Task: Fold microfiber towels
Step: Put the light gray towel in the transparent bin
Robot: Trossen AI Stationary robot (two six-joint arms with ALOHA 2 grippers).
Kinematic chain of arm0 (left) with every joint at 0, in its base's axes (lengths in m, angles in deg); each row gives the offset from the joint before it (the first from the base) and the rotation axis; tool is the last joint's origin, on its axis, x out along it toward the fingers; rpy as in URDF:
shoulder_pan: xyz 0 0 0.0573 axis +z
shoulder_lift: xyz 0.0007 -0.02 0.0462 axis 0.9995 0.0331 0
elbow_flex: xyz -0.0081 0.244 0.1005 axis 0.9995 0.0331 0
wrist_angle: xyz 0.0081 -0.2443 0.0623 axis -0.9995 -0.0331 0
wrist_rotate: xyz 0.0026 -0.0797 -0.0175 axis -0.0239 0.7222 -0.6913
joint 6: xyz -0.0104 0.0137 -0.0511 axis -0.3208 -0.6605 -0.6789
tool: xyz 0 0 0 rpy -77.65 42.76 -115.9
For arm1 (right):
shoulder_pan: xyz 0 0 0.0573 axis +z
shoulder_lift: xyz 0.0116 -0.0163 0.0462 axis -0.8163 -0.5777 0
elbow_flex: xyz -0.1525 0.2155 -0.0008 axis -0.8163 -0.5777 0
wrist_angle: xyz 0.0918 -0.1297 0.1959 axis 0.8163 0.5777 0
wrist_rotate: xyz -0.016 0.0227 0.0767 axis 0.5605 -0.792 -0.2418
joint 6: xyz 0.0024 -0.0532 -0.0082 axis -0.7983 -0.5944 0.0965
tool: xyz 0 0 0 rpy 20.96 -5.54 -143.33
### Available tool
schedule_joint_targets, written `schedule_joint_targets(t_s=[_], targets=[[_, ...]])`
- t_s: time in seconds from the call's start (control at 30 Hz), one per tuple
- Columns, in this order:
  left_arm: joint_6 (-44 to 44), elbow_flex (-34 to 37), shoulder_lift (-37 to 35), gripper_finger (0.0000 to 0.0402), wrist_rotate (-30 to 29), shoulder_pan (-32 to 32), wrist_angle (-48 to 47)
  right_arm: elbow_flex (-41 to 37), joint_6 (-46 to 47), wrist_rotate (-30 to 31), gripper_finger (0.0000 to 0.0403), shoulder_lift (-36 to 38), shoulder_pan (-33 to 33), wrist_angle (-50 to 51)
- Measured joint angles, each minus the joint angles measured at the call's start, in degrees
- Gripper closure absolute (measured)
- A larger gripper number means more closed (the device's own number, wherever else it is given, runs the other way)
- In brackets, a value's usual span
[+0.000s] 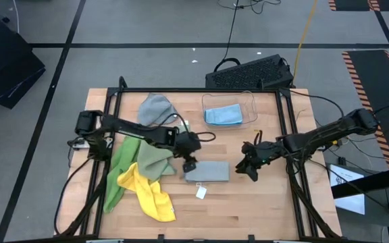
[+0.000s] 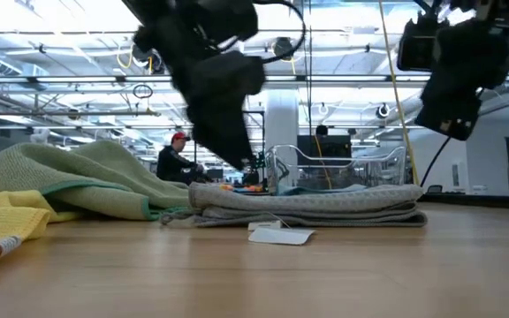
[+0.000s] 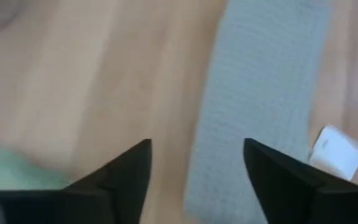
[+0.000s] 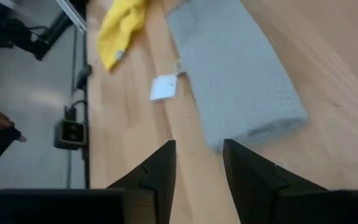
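Note:
A grey microfiber towel (image 1: 206, 171) lies folded into a flat rectangle on the wooden table, with its white tag (image 1: 201, 192) on the near side. My left gripper (image 3: 197, 168) hovers open just over the towel's left end (image 3: 253, 93), touching nothing. To the towel's right, my right gripper (image 4: 197, 165) is raised above the table, its fingers apart with nothing between them. A loose heap on the left holds a grey towel (image 1: 155, 108), a sage green one (image 1: 155, 158), a bright green one (image 1: 122, 165) and a yellow one (image 1: 148, 194). A light blue towel (image 1: 223, 115) lies in the clear bin (image 1: 252, 102).
The clear bin stands at the far middle of the table. A black case (image 1: 248, 71) sits beyond the far edge. Bare wood shows near the front edge and to the right of the folded towel. A person (image 2: 177, 159) sits far off in the room.

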State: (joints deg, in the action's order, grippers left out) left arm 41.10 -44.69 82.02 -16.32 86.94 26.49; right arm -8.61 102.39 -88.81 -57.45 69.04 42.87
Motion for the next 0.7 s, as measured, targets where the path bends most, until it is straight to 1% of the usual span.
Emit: schedule_joint_targets(t_s=[0.1,0.13,0.23,0.33,0.43,0.5,0.6,0.7], targets=[[2.4,0.2,2.2,0.0118,4.2,0.7,-1.5,0.0,0.0,1.1,0.0275,0.8,0.0,1.9],[2.9,0.1,3.1,0.0115,5.2,0.9,0.1,0.0,-0.1,1.5,0.0275,1.1,0.0,2.8],[3.9,0.1,5.5,0.0115,8.6,1.7,-1.0,0.1,0.1,1.8,0.0275,0.5,0.0,2.0],[5.0,-0.2,7.0,0.0128,9.7,1.9,-0.7,-0.1,-0.1,1.7,0.0275,0.0,0.0,2.2],[7.5,-0.3,7.9,0.0155,9.8,1.5,-0.9,-0.1,-0.5,1.8,0.0275,-0.4,-0.1,2.5],[10.0,-0.3,7.9,0.0179,9.6,0.8,-1.1,0.0,-0.5,3.2,0.0275,-0.8,-0.3,1.4],[14.9,-0.3,8.5,0.0223,9.1,-0.6,-0.7,0.0,-0.3,4.7,0.0275,-0.6,-1.5,1.9],[16.2,-0.3,8.6,0.0275,9.4,-1.2,-0.3,0.0,0.1,4.4,0.0275,-0.6,-3.7,1.9]])
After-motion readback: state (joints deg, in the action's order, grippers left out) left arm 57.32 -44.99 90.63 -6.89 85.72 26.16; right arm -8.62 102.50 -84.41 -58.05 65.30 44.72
